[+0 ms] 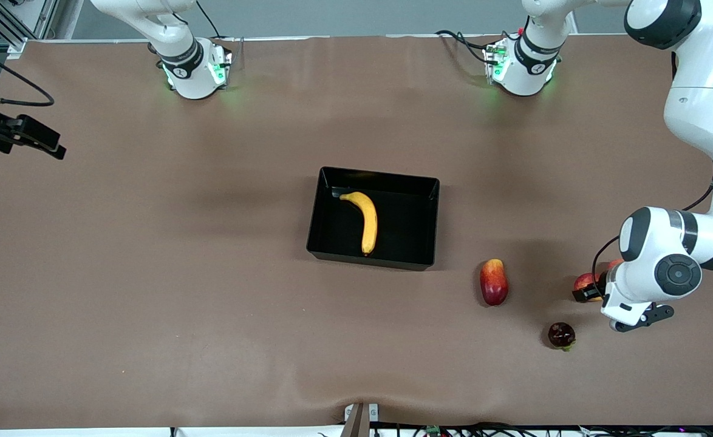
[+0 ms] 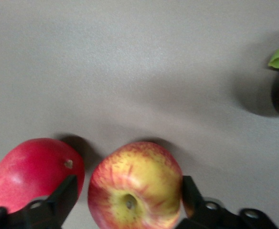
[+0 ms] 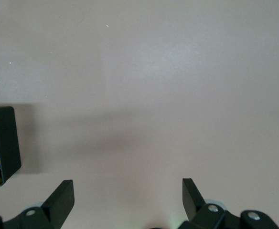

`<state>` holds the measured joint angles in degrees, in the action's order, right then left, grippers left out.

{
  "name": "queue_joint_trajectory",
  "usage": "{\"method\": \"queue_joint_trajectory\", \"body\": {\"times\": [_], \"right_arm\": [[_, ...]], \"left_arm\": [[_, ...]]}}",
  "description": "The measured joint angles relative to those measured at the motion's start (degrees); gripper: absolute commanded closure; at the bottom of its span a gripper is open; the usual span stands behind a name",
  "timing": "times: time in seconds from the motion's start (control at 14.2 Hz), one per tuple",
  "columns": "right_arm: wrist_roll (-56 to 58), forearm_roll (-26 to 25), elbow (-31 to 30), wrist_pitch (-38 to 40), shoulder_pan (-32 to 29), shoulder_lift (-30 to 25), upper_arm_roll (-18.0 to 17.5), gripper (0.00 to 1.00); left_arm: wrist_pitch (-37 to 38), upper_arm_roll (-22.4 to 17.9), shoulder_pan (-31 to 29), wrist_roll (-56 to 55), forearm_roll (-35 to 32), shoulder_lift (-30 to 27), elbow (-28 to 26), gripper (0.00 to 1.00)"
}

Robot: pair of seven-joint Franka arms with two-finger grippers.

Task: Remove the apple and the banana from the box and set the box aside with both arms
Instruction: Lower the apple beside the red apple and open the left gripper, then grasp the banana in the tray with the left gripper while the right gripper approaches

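Right gripper [image 3: 127, 202] is seen at the front view's left edge and in its wrist view, jaws spread and empty, over bare table [image 1: 150, 273] toward the right arm's end, beside the box [image 1: 323, 233]; that arm waits. Banana [image 1: 365, 221] is not yet taken, lying in the box at mid-table. Apple [image 2: 134, 191] is set on the table at the left arm's end, beside a pinkish-red fruit [image 2: 32, 174]; left gripper [image 2: 127, 202] is spread around it, fingers [image 2: 63, 195] apparently clear, so release looks done. Next, by judgement: left gripper lifted away; banana grasped mid-length and removed; then the box shifted by both arms.
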<state>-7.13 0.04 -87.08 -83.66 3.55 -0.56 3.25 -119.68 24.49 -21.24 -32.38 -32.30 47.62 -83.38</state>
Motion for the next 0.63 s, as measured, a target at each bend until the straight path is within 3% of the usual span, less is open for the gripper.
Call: {"method": "queue_joint_trajectory", "body": {"times": [0.21,0.49,0.63], "right_arm": [[-0.08,0.02,-0.15,-0.06,1.23,1.1,-0.15,0.0],[-0.06,0.07,-0.46,-4.09,3.6,4.48,-0.36,0.0],[-0.42,0.02,-0.47,-5.19,6.17,5.7,-0.46,0.0]], "left_arm": [[4.97,4.68,0.1,-0.2,0.0,-0.51,1.09,0.0],[15.97,18.71,1.17,-8.38,0.55,-3.11,1.57,0.0],[18.42,23.71,4.72,-15.84,0.56,-3.64,0.7,0.0]]}}
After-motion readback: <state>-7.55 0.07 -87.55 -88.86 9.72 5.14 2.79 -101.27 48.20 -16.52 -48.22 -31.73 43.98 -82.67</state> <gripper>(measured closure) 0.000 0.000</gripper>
